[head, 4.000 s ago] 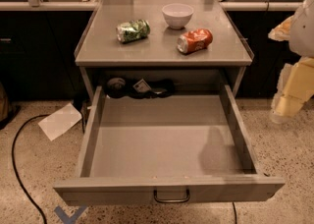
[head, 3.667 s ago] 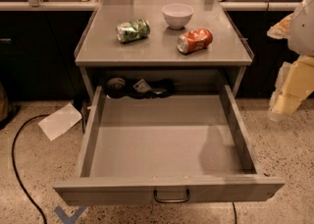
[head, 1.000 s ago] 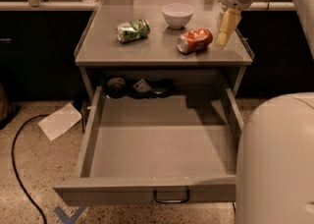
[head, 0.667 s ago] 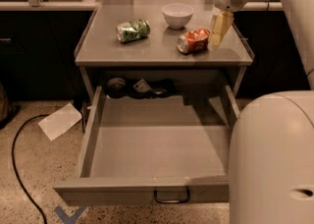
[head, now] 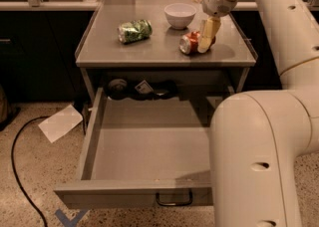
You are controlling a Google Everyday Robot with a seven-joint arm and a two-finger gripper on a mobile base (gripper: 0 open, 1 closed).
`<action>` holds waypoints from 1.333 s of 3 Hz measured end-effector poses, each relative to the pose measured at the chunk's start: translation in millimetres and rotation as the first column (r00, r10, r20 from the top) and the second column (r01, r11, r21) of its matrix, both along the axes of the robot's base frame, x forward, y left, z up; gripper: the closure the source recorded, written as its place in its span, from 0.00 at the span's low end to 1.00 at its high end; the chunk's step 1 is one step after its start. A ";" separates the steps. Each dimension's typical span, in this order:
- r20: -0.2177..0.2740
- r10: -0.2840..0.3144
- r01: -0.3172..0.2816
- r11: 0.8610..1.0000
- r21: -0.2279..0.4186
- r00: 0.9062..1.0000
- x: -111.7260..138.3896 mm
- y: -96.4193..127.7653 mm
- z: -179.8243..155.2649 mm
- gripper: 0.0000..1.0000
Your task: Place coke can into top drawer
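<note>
The coke can [head: 190,42] lies on its side on the grey tabletop [head: 124,52], right of centre near the front edge. My gripper [head: 204,45] reaches down from the upper right and sits right at the can's right end, overlapping it. The top drawer [head: 134,194] is pulled wide open below the tabletop. Its inside is bare but for dark objects at the back, and the dark pull handle [head: 173,200] shows on the front panel. My arm's large link [head: 259,161] hides the drawer's right side.
A green-and-white can [head: 134,30] lies on the tabletop's left side. A white bowl [head: 180,15] stands at the back, just behind the coke can. Dark objects [head: 144,89] sit under the tabletop in the back of the drawer. White paper [head: 60,123] and a black cable [head: 17,171] lie on the floor at left.
My arm has swung in from the right over the table. The gripper has moved left and down to the coke can. The can and the drawer have not moved.
</note>
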State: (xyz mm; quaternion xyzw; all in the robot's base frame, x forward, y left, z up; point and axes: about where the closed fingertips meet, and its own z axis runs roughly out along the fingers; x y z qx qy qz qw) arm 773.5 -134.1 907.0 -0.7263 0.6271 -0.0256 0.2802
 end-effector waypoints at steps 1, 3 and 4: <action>-0.015 -0.008 0.008 1.000 -0.001 1.000 12.5 -0.7 -19.3 0.00; -0.048 -0.049 0.049 0.999 -0.004 0.998 26.4 -11.7 -50.8 0.00; -0.095 -0.084 0.085 0.996 0.004 0.992 26.4 -15.2 -68.7 0.00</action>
